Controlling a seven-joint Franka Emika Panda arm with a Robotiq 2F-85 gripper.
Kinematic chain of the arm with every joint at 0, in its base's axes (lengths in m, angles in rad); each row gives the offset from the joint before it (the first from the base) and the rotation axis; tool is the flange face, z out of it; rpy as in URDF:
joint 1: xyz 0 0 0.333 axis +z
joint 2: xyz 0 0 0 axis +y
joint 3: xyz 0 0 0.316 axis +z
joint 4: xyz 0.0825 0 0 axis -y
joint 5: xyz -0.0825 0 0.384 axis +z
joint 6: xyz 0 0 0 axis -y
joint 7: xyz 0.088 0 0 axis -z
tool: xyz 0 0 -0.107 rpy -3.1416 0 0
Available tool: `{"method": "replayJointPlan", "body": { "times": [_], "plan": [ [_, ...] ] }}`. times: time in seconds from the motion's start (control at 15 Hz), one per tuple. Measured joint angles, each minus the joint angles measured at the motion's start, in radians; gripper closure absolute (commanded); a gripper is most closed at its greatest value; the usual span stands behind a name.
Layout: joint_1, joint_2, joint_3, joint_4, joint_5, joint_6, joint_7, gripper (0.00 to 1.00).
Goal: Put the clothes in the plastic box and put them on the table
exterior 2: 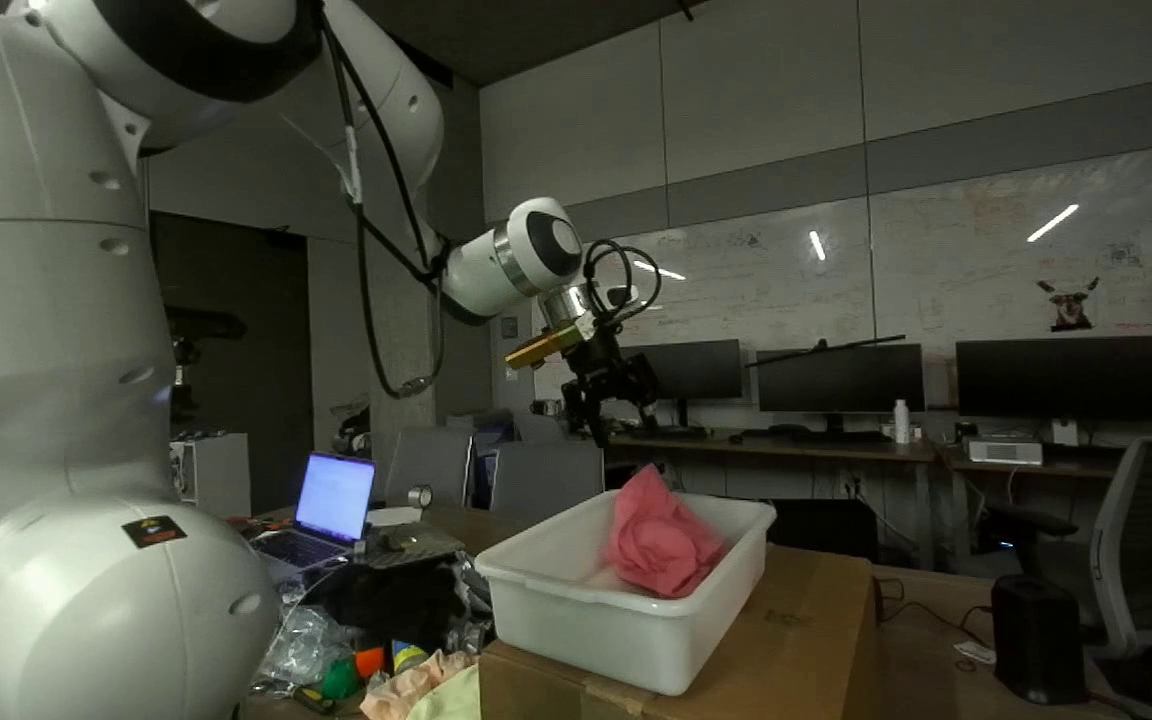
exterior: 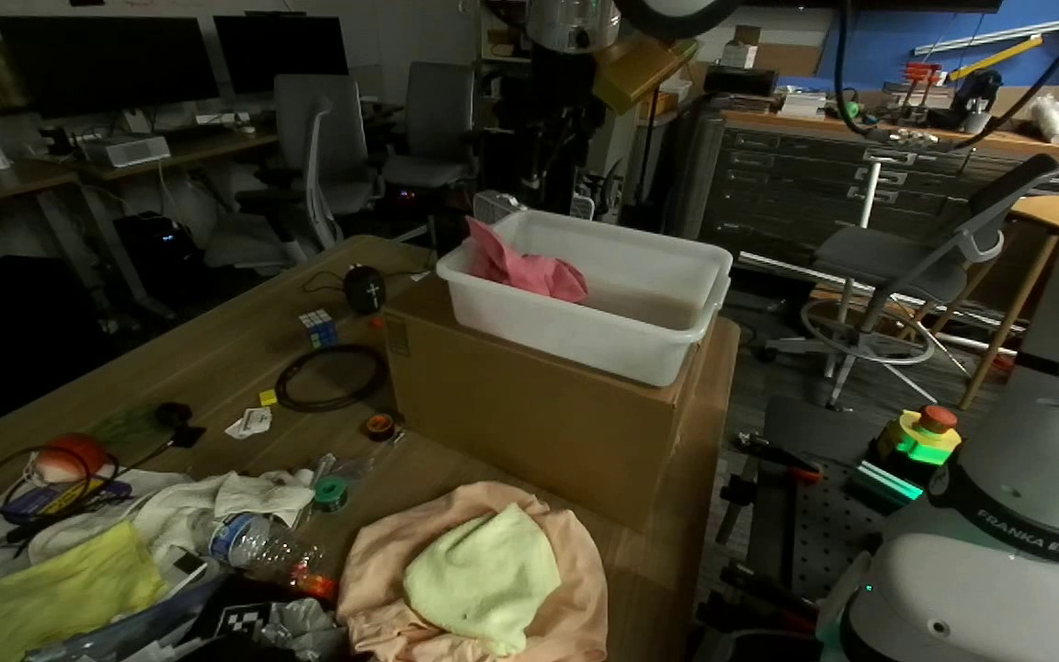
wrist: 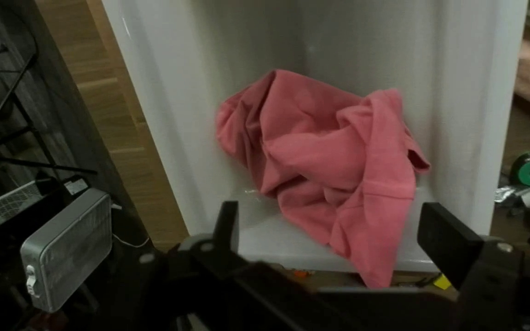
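Note:
A crumpled pink cloth (exterior: 534, 276) lies at one end of the white plastic box (exterior: 575, 338), with a corner sticking up over the rim. In an exterior view the pink cloth (exterior 2: 658, 540) and the white box (exterior 2: 586, 635) also show. In the wrist view the pink cloth (wrist: 320, 151) lies inside the box (wrist: 164, 96), one corner reaching past the end rim. My gripper (wrist: 329, 216) is open and empty, its fingers apart on either side of the cloth's corner in that view. In an exterior view the gripper (exterior 2: 622, 425) hangs above the box, apart from the cloth.
The white box stands on a cardboard box (exterior: 529, 423) on the wooden table (exterior: 456, 501). A peach cloth (exterior: 378, 579) with a pale green cloth (exterior: 488, 575) on it lies in front. A plastic bottle (exterior: 258, 547), yellow cloth (exterior: 61, 588), cable ring (exterior: 332, 377) and laptop (exterior 2: 331, 500) are around.

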Motion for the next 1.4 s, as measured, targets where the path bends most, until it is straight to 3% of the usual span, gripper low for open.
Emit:
{"method": "replayJointPlan", "body": {
  "times": [0.6,1.4],
  "plan": [
    [0.000,0.180,-0.037,0.095,0.079,-0.108,-0.234,0.00],
    [-0.006,0.341,-0.093,0.161,0.228,-0.135,-0.433,0.00]
  ]
}}
